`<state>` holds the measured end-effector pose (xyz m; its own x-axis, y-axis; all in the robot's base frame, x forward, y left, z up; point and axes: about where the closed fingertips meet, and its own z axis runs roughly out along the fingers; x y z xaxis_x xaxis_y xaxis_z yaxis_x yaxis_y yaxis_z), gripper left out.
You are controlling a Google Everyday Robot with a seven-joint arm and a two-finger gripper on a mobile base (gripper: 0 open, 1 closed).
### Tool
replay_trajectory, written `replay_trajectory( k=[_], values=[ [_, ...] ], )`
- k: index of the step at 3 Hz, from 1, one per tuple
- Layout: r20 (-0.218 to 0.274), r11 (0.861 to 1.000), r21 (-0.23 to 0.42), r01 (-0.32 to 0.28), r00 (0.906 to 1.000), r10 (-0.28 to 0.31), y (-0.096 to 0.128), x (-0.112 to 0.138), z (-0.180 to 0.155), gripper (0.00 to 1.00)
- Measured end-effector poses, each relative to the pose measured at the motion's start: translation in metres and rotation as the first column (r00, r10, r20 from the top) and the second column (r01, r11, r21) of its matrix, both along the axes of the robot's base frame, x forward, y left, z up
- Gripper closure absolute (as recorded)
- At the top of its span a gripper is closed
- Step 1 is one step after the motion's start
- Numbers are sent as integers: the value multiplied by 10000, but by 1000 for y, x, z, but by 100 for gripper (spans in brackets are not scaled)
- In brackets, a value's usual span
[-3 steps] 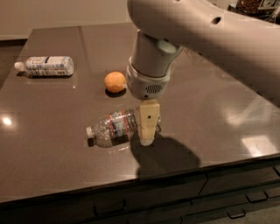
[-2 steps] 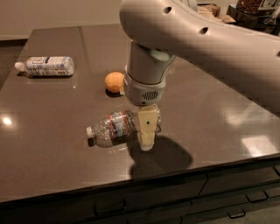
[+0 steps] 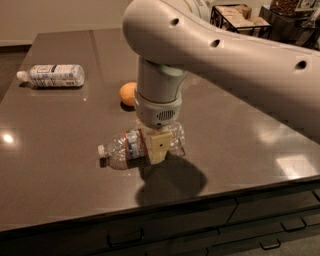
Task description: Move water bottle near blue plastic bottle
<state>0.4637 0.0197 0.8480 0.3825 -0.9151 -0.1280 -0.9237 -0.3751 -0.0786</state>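
Note:
The water bottle [image 3: 125, 148], clear ribbed plastic with a white cap and a red, white and blue label band, lies on its side near the table's front edge, cap pointing left. My gripper [image 3: 160, 146] hangs straight down from the big white arm and sits over the bottle's middle, covering part of its body. The blue plastic bottle [image 3: 52, 75], stout with a white and pale-blue label, lies on its side at the far left of the table, well apart from the water bottle.
An orange [image 3: 128, 93] sits just behind the gripper and the water bottle. The dark glossy table [image 3: 250, 130] has drawers along its front. Shelving with boxes [image 3: 240, 15] stands at the back right.
The arm has swung a little to the left and the gripper has come further over the water bottle's middle. The bottle itself has not moved.

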Motion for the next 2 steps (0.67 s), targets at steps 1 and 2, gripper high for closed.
replay_trajectory(
  k=[1, 2],
  values=[
    [-76, 9998, 11, 203, 9998, -203, 8, 2, 11, 63],
    [-495, 9973, 385, 618, 9970, -599, 32, 2, 24, 86]
  ],
)
